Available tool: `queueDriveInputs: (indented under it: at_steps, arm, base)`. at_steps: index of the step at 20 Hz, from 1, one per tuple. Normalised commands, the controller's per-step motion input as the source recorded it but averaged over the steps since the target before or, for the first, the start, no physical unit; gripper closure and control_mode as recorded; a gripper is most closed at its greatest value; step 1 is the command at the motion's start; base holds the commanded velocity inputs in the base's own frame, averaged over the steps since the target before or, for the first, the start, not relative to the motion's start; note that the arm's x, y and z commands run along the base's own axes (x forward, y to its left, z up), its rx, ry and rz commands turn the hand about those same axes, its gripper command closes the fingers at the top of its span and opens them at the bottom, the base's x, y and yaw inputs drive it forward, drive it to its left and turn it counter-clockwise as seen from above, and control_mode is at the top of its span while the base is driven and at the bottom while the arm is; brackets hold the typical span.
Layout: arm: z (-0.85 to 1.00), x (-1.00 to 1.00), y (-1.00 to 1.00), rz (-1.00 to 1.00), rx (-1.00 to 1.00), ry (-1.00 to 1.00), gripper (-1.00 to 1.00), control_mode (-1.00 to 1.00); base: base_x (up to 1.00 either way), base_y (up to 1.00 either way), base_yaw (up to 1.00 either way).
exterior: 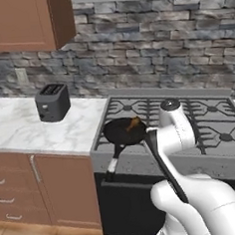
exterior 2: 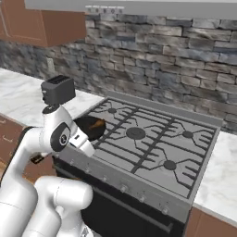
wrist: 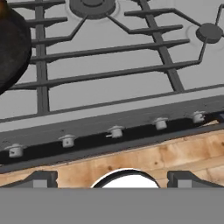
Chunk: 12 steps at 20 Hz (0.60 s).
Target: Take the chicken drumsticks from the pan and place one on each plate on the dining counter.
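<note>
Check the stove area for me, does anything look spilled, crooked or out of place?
Nothing spilled or damaged. The pan sits on the front-left burner with its handle jutting past the stove's front edge, and a drumstick lies inside it. The toaster stands upright.

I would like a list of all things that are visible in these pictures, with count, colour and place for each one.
pan: one, black, on the front left burner of the stove, handle over the front edge
chicken drumsticks: golden-orange, in the pan; count unclear
stove: one, grey, dark grates, between the worktops
knobs: grey, a row along the stove front
toaster: one, dark grey, on the left worktop
worktop: white marble, left of the stove
wall cabinet: brown wood, upper left
arm: white, before the stove
pincer: open, holding nothing
</note>
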Motion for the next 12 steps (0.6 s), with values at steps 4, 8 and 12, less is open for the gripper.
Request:
queueDriveInputs:
  at_steps: [4,8,12]
  arm:
    - [0.00,0.00,0.00,0.00,0.00,0.00,-1.00,1.00]
    - [0.00,0.00,0.00,0.00,0.00,0.00,-1.00,1.00]
    - [0.00,0.43,0.03,-0.20,0.00,-0.12,-1.00,-1.00]
  base:
    - [0.69,0.40,-0.32]
    - [0.58,0.10,-0.28]
    - [0.14,0.01,-0.07]
